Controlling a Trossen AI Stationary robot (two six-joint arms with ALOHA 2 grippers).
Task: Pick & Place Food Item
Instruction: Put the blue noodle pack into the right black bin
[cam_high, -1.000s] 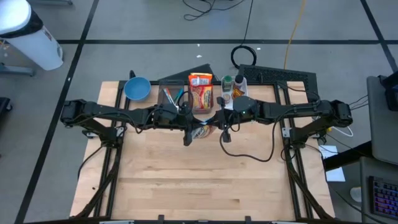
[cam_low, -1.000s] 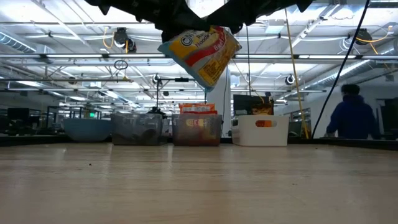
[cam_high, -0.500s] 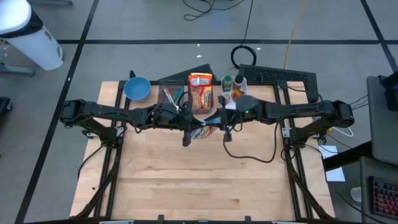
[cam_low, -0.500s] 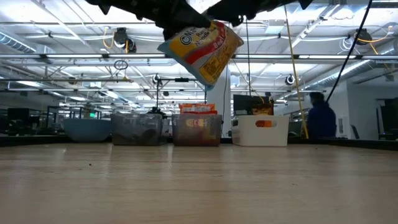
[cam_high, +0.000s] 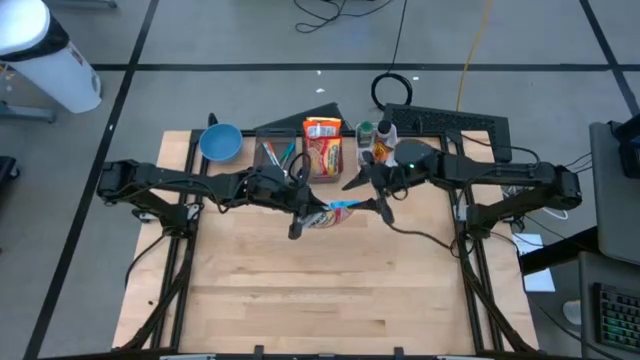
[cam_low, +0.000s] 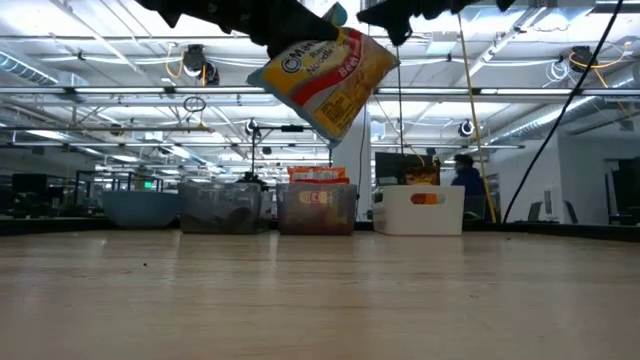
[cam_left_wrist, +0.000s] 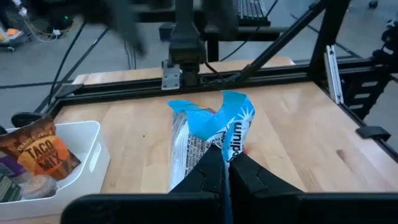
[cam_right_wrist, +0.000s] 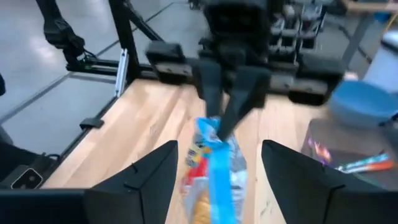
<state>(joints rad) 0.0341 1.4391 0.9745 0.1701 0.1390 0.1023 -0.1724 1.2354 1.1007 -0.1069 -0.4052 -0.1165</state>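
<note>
- Low view gives you the closest read: the bare wooden counter fills the foreground, and the yellow, red and white noodle packet with a blue sealed end hangs tilted, well above the boards and touching nothing below it.
- You can see in the left wrist view that the left gripper is clenched on the packet's blue sealed edge, its two dark fingers pressed together.
- From the high view, the left gripper sits over the middle of the counter near its far half, with the packet just beside it toward the right arm.
- Your right gripper stands released, fingers spread wide, just beside the packet and apart from it; the right wrist view shows the packet between its open fingers but farther off.
- Along the far edge you have a blue bowl, a clear bin of utensils, a clear bin holding orange-red snack packets and a white bin with bottles.
- Beyond the counter, a person stands in the room behind.
</note>
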